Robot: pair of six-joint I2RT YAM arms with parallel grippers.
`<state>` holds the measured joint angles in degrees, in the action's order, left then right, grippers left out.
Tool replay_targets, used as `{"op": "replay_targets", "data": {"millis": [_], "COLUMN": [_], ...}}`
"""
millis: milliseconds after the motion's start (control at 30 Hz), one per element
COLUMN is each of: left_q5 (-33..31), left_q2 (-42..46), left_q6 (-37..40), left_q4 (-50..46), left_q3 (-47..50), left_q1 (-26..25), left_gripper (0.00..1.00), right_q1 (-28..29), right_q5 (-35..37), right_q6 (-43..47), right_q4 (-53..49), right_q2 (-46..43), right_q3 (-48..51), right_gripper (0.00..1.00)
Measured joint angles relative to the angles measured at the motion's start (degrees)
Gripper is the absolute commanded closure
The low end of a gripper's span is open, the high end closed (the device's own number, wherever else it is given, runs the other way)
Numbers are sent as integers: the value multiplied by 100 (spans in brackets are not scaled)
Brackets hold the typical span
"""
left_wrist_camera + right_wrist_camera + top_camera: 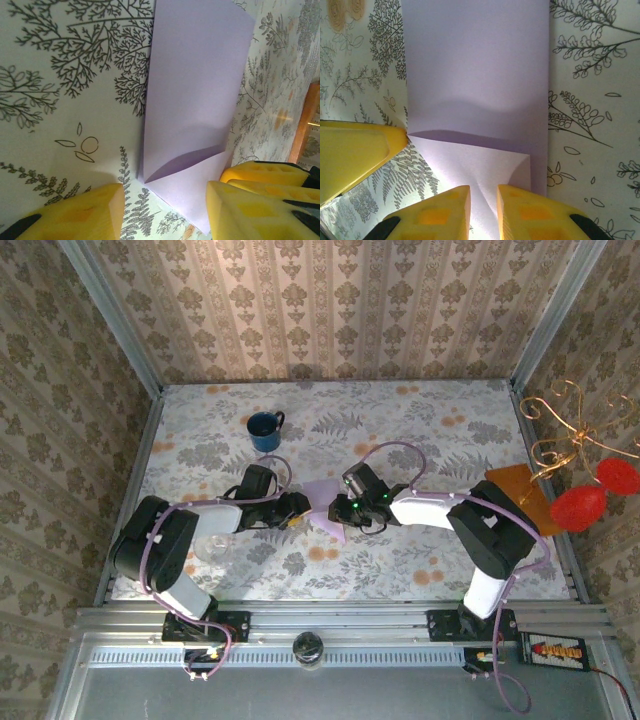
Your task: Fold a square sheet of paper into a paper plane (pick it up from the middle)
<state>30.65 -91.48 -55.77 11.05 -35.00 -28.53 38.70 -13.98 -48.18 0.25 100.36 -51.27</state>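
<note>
Starting at the right gripper [484,202], its two yellow fingers [440,215] stand close together with only a slim gap, and the near edge of the square sheet of paper [475,60] runs into that gap; whether they actually pinch the sheet cannot be told. A corner of the pale lilac sheet is turned over into a shallow flap just ahead of these fingertips, throwing a soft shadow across the flat part beyond. The left gripper [165,197] has its jaws set well apart, one yellow finger on either side of the same folded corner, with the paper lying between them on the table and not clamped. One of the right gripper's fingers [265,172] sits just beside the left gripper's right-hand finger. From above, both grippers meet nose to nose over the sheet [322,495], which lies near the middle of the flower-printed table [400,430], the left gripper [297,508] on its left side and the right gripper [347,512] on its right. A blue mug [265,430] stands well apart toward the far edge, left of centre. An orange-brown rectangle [515,495] lies flat at the right edge, with red ornaments [578,508] hanging beside it.
</note>
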Motion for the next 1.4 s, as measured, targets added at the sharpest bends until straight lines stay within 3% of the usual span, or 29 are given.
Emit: {"op": "replay_targets", "data": {"millis": [300, 600, 900, 1133, 1400], "left_q5": [68, 160, 111, 85, 111], "left_q2": [-142, -243, -188, -70, -107], "left_q6": [-90, -199, -190, -94, -81], "left_q4": [20, 61, -103, -341, -330], "left_q3": [-85, -103, -105, -227, -264], "left_q1": [0, -33, -31, -28, -31], "left_gripper": [59, 74, 73, 80, 79], "right_q1": [-109, -138, -140, -144, -144], "right_q5": [-50, -127, -144, -144, -146], "right_q6": [-59, -149, -151, -151, -151], "right_q4": [11, 92, 94, 94, 111], "right_q2": [208, 232, 236, 236, 236], "right_q3": [4, 13, 15, 15, 28], "right_gripper": [79, 79, 79, 80, 80]}}
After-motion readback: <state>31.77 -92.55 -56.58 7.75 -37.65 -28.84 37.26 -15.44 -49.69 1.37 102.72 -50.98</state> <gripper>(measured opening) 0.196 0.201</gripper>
